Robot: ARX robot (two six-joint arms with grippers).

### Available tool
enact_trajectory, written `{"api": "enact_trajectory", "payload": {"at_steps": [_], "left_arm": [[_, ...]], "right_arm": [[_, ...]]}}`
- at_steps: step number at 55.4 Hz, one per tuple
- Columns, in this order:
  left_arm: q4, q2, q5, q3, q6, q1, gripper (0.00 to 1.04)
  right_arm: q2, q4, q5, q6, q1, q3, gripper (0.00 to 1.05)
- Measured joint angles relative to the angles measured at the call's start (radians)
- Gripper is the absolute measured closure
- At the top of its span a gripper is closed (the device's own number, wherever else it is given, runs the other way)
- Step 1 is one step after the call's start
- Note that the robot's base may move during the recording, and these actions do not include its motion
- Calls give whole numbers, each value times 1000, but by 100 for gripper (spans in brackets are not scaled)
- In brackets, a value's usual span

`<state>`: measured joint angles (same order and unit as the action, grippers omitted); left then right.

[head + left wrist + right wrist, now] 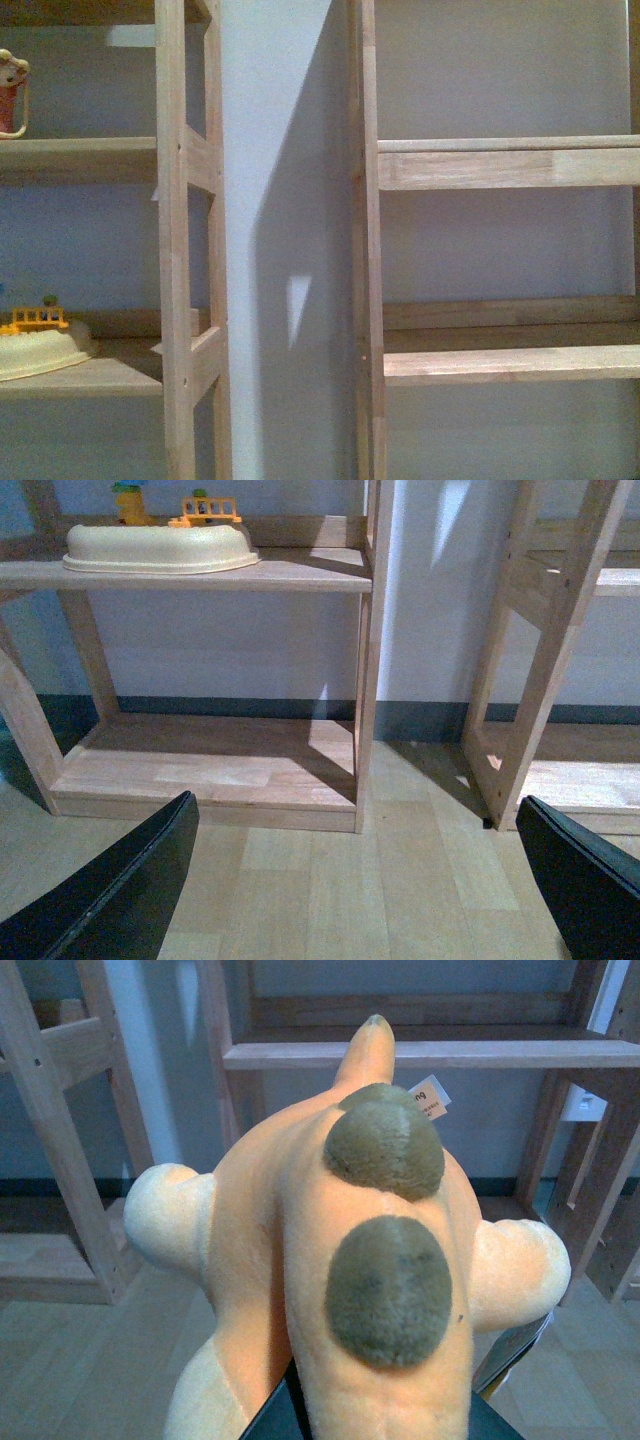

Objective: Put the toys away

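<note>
Only the right wrist view shows the orange plush (pixel 330 1260), clamped in the right gripper (pixel 395 1405) above the floor (pixel 60 1360) near the wooden shelves (pixel 180 250), while the left wrist view shows the left gripper (pixel 350 880) spread wide, holding nothing.

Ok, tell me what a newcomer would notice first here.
The orange plush animal, with two olive-brown patches on its back, fills the right wrist view in front of a pale wooden shelf unit. In the left wrist view the left gripper hangs open over the wood floor. It faces a shelf that holds a cream oval tray and a yellow toy fence.
</note>
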<state>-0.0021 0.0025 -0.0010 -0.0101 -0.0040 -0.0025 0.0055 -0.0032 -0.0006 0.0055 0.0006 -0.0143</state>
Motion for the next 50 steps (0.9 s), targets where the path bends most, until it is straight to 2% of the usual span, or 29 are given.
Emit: {"api": "enact_trajectory", "payload": {"at_steps": [50], "left_arm": [[0,0,1,0,0,0,6]], "right_arm": [[1,0,0,0,0,0,98]]}}
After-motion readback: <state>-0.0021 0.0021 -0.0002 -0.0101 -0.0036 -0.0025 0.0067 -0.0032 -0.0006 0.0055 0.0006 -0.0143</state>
